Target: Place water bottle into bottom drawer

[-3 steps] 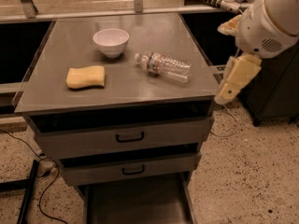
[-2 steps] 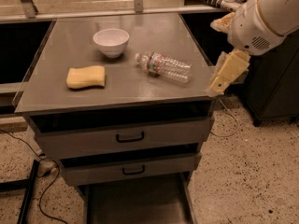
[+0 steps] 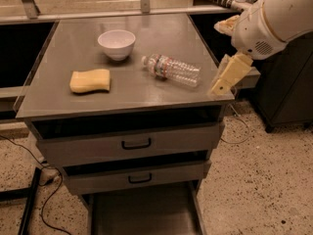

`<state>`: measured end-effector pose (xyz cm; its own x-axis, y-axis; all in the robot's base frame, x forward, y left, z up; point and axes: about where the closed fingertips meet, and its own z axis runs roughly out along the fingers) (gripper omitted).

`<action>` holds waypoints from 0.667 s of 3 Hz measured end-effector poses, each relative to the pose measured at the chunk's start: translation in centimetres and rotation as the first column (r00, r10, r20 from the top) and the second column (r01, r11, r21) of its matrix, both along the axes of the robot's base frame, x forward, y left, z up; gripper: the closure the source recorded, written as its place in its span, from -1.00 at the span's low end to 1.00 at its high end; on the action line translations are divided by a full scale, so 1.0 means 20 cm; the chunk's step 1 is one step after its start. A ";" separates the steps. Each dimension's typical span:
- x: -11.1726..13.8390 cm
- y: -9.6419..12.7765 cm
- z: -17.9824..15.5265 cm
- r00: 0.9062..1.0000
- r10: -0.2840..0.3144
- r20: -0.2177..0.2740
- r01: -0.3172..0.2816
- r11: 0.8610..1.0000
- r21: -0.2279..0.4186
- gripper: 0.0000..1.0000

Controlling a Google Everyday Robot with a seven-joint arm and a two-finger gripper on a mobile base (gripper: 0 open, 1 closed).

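The water bottle lies on its side on the grey cabinet top, right of centre, with its white cap pointing left toward the bowl. My gripper is cream-coloured and hangs at the cabinet's right front corner. It is just right of the bottle's base and apart from it, with nothing in it. The bottom drawer is pulled out below the two upper drawers. Its dark floor is bare.
A white bowl stands at the back of the top and a yellow sponge lies at the left. The two upper drawers are nearly closed and have black handles. Cables lie on the floor at the left. A dark cabinet stands at the right.
My gripper has moved left, from beside the cabinet to its right front corner, closer to the bottle. The bottle, bowl and sponge have not moved.
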<state>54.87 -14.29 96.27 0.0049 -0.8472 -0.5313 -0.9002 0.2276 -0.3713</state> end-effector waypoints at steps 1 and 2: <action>0.11 0.09 -0.05 1.000 0.018 0.011 -0.019 0.997 0.068 -1.00; 0.20 0.16 -0.11 1.000 0.031 -0.005 -0.030 0.993 0.110 -1.00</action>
<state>58.89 -11.18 94.01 0.0260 -0.7832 -0.6212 -0.9095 0.2394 -0.3399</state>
